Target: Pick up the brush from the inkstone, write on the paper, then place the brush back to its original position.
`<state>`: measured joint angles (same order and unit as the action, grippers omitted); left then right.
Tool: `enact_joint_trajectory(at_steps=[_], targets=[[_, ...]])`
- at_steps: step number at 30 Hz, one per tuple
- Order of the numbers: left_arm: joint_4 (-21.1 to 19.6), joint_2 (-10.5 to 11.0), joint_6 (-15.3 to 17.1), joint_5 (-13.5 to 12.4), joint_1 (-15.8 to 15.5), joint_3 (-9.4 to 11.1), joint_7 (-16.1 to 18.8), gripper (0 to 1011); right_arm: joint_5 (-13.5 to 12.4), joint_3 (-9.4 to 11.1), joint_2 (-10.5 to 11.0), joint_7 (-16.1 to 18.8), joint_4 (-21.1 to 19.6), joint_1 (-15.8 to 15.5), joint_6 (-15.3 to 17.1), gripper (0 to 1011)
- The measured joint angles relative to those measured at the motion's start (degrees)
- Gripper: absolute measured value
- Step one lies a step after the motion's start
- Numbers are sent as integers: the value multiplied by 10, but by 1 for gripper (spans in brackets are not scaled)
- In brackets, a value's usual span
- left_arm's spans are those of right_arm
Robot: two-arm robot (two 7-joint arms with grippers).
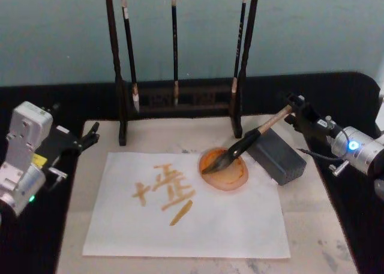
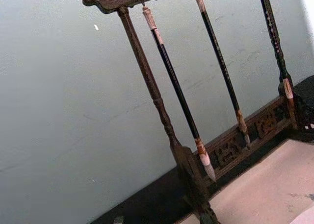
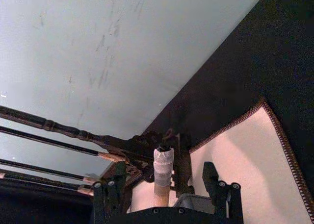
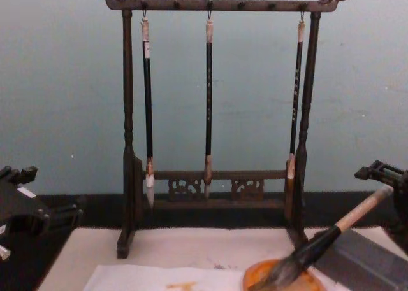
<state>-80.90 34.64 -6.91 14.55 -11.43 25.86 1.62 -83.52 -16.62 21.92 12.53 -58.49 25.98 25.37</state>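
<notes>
My right end effector [image 3: 162, 184] stands released astride the handle of the brush [image 1: 240, 147], which is propped on the grey block [image 1: 277, 156] so that its bristles rest in the inkstone [image 1: 231, 179] beside the paper [image 1: 198, 226], while my left end effector [image 1: 89, 137] idles at the tabletop's left side.

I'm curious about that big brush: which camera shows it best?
The head view: the brush shows whole, bristles on the orange dish, handle leaning toward the right gripper. The chest view shows it from the side. The right wrist view shows its handle end.
</notes>
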Motion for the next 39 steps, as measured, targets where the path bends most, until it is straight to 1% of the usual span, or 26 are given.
enact_joint_trajectory(at_steps=[7,10,13,15,16,19,20,22,23,25,26,27,28,29,30,33,34,36,37,39], targets=[[0,0,0,0,0,0,0,1010,-3,-2,2,-3,-5,-1,-3,1000],[0,0,0,0,0,0,0,1010,-10,-5,7,-11,-18,-8,-9,1000],[0,0,0,0,0,0,0,1010,-9,-7,14,-19,-34,-17,-18,1000],[0,0,0,0,0,0,0,1010,-8,-9,23,-26,-56,-30,-30,1000],[0,0,0,0,0,0,0,1010,-5,-10,32,-28,-72,-41,-37,1000],[0,0,0,0,0,0,0,1010,2,-12,47,-30,-106,-62,-52,1000],[0,0,0,0,0,0,0,1010,10,-12,59,-30,-130,-77,-66,1000],[0,0,0,0,0,0,0,1010,21,-14,71,-30,-156,-93,-82,1000],[0,0,0,0,0,0,0,1010,41,-17,82,-30,-182,-109,-106,1000],[0,0,0,0,0,0,0,1010,65,-20,91,-32,-205,-122,-132,1000],[0,0,0,0,0,0,0,1010,86,-23,97,-35,-219,-130,-151,1000],[0,0,0,0,0,0,0,1010,128,-29,105,-42,-241,-143,-189,1000],[0,0,0,0,0,0,0,1010,182,-36,109,-54,-258,-155,-231,1000],[0,0,0,0,0,0,0,1010,182,-36,109,-54,-258,-155,-231,1000],[0,0,0,0,0,0,0,1010,236,-45,111,-69,-271,-164,-270,1000],[0,0,0,0,0,0,0,1010,305,-57,111,-92,-278,-172,-315,1000],[0,0,0,0,0,0,0,1010,350,-66,109,-108,-279,-175,-341,1000],[0,0,0,0,0,0,0,1010,389,-75,106,-122,-277,-176,-362,1000],[0,0,0,0,0,0,0,1010,423,-82,102,-133,-272,-176,-379,1000],[0,0,0,0,0,0,0,1010,454,-90,96,-143,-264,-175,-394,1000]])
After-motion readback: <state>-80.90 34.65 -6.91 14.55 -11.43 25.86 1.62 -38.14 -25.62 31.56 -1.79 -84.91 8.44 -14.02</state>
